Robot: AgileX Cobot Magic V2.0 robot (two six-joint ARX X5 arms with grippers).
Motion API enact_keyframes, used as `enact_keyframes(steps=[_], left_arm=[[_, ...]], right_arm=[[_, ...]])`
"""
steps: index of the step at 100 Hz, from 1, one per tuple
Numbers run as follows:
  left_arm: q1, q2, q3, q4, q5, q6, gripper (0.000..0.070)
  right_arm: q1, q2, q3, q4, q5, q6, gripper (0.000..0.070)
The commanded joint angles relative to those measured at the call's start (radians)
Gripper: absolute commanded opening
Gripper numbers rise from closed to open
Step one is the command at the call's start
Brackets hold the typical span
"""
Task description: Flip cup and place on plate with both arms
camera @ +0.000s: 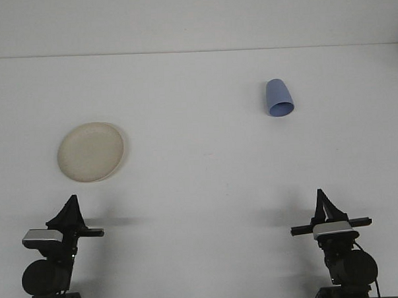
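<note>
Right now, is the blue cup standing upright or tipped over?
Tipped over. The blue cup lies on its side on the table, open rim facing the camera, well apart from the plate.

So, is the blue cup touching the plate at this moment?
Apart. The front view shows the blue cup lying on its side at the far right, while the plate sits at the left, with wide bare table between them.

Blue cup [279, 98] on side, far right; cream plate [91, 152] left.
</note>
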Motion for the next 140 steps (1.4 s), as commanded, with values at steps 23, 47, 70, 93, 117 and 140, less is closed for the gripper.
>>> enact_keyframes(steps=[23,47,70,93,117,140], left_arm=[[0.001,-0.001,-0.018,0.01,-0.005,-0.01,0.0014],[0.001,-0.001,-0.018,0.01,-0.006,-0.01,0.0014],[0.001,-0.001,-0.018,0.01,-0.006,-0.01,0.0014],[0.001,-0.001,-0.018,0.01,-0.005,-0.01,0.0014],[0.001,-0.001,-0.018,0.01,-0.005,-0.01,0.0014],[0.001,-0.001,-0.018,0.01,-0.005,-0.01,0.0014]], right_arm=[[-0.001,0.0,-0.002,0.008,0.001,-0.005,0.0],[-0.001,0.0,-0.002,0.008,0.001,-0.005,0.0],[-0.001,0.0,-0.002,0.031,0.0,-0.003,0.0],[-0.001,0.0,-0.002,0.171,0.0,0.042,0.0],[-0.001,0.0,-0.002,0.18,0.01,0.312,0.0],[-0.001,0.085,0.112,0.108,0.05,0.371,0.0]])
